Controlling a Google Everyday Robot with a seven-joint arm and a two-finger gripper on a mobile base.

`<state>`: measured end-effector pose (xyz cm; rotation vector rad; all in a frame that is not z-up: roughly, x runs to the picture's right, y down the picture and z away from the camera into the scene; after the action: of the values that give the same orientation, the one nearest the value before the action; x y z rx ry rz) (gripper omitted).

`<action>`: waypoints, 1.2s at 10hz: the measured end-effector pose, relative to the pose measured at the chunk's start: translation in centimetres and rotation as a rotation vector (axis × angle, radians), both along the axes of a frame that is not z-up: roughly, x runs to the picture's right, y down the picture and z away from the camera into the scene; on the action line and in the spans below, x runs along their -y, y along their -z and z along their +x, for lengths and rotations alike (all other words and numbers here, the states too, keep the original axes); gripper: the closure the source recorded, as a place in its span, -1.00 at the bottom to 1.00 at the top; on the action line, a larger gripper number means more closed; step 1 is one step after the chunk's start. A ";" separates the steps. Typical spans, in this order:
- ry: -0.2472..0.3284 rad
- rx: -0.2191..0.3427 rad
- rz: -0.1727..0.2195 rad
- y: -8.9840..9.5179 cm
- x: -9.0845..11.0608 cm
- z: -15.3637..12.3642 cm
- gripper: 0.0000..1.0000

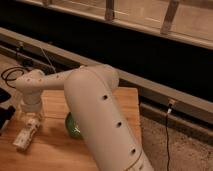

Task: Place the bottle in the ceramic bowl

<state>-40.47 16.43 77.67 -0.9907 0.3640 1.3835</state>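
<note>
The small white bottle (27, 134) lies on its side on the wooden table (55, 150) at the far left. My gripper (31, 116) hangs from the white wrist right above the bottle's upper end, not touching it. The green ceramic bowl (72, 127) stands to the right of the bottle. Only its left edge shows, because my thick white arm (100, 120) covers the rest.
A black object (4, 116) sits at the table's left edge. Black cables (14, 73) lie on the floor behind the table. A long metal rail (150, 85) and a dark wall run behind. A thin cable (167, 135) hangs at the right over speckled floor.
</note>
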 end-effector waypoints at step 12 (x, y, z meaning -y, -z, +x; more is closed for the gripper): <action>0.178 -0.149 0.036 -4.8 -3.7 -1.1 -0.30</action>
<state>-41.56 20.13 82.45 -0.8072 0.5245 1.3003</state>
